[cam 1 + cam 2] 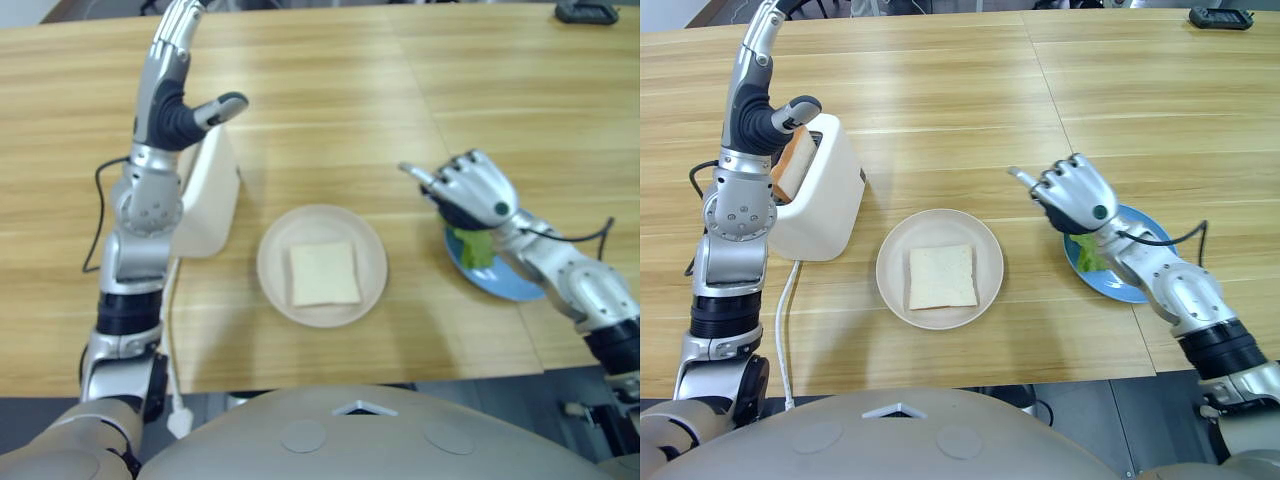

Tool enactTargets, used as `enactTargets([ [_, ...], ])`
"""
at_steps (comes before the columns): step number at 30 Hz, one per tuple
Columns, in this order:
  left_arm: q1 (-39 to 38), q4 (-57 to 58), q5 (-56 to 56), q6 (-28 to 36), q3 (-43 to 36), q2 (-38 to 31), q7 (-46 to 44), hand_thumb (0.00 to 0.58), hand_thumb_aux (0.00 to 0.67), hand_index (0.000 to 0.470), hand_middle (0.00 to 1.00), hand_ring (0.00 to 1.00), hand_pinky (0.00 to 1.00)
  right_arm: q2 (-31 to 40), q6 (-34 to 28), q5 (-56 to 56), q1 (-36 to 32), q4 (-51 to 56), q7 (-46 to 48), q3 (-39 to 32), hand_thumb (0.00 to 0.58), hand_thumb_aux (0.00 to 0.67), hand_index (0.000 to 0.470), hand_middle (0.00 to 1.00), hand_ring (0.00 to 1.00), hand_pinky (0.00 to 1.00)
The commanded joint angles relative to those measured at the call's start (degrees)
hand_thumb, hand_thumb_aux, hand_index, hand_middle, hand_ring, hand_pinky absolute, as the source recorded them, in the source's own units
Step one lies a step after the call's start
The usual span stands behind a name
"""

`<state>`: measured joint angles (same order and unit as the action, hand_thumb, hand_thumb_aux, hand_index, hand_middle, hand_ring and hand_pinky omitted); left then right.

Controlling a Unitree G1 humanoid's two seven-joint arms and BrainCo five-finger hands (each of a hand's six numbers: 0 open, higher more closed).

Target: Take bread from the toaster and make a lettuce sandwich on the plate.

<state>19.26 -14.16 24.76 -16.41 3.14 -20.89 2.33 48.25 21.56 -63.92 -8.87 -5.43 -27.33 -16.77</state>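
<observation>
Nearest sits the round plate (883, 270), central on the wooden table (940, 100), with one bread slice (941, 277) laid flat as the sandwich base. At left, the white toaster (825, 200) holds a second slice (790, 165) upright in its slot. The left hand (765, 115) hangs just above it, spread and holding nothing. The right hand (1075, 195) covers the lettuce (1090, 250) on the blue dish (1140, 290); whether it grips the leaf I cannot tell.

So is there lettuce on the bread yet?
No, the bread on the plate is bare; the lettuce is over at the blue plate.
</observation>
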Motion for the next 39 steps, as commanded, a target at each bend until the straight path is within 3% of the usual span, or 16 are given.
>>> enactTargets([
  [1, 0.8, 1.2, 0.4, -0.2, -0.8, 0.1, 0.0, 0.000, 0.000, 0.000, 0.00, 0.00, 0.00, -2.5, 2.7, -1.4, -2.8, 0.1, 3.7, -3.7, 0.580, 0.670, 0.460, 1.00, 1.00, 1.00],
  [5, 1.2, 1.9, 0.5, -0.4, -1.2, 0.2, 0.2, 0.000, 0.000, 0.000, 0.00, 0.00, 0.00, -4.0, 3.5, -2.5, -4.3, 1.2, 5.0, -5.1, 0.580, 0.670, 0.460, 1.00, 1.00, 1.00],
  [13, 1.1, 2.0, 0.6, -0.3, -1.4, 0.1, 0.6, 0.000, 0.000, 0.000, 0.00, 0.00, 0.00, -1.8, 3.4, -0.1, -1.1, 1.9, 4.0, -1.3, 0.580, 0.670, 0.460, 1.00, 1.00, 1.00],
  [16, 0.6, 1.7, 1.0, 0.0, -1.8, 0.6, 0.8, 0.000, 0.000, 0.000, 0.00, 0.00, 0.00, 0.2, 6.3, 10.5, 3.9, 5.1, 2.9, 5.3, 0.580, 0.670, 0.460, 1.00, 1.00, 1.00],
  [17, 0.5, 1.7, 1.0, 0.0, -1.8, 0.6, 0.9, 0.000, 0.000, 0.000, 0.00, 0.00, 0.00, 1.0, 7.2, 14.0, 5.7, 6.6, 2.8, 7.8, 0.580, 0.670, 0.460, 0.91, 0.91, 0.91],
  [18, 0.4, 1.7, 1.0, 0.0, -1.8, 0.6, 0.9, 0.000, 0.000, 0.000, 0.00, 0.00, 0.00, 1.8, 7.8, 16.3, 7.3, 8.2, 2.8, 9.9, 0.000, 0.000, 0.000, 0.00, 0.00, 0.00],
  [22, -0.3, 0.7, 1.0, 0.7, -1.3, 0.5, 1.0, 0.000, 0.000, 0.000, 0.00, 0.00, 0.00, 4.4, 11.3, 23.4, 11.7, 14.1, 4.4, 14.9, 0.000, 0.000, 0.000, 0.00, 0.00, 0.00],
  [27, -1.5, -0.4, 1.3, 1.4, -1.0, 0.7, 1.1, 0.000, 0.000, 0.000, 0.00, 0.00, 0.00, 6.5, 14.0, 25.8, 12.5, 20.7, 6.1, 17.0, 0.000, 0.000, 0.000, 0.00, 0.00, 0.00],
  [39, -4.2, -3.2, 1.6, 2.9, 0.2, 0.5, 1.0, 0.000, 0.000, 0.000, 0.00, 0.00, 0.00, 6.6, 14.2, 16.6, 4.4, 32.6, 9.6, 7.7, 0.000, 0.000, 0.000, 0.00, 0.00, 0.00],
])
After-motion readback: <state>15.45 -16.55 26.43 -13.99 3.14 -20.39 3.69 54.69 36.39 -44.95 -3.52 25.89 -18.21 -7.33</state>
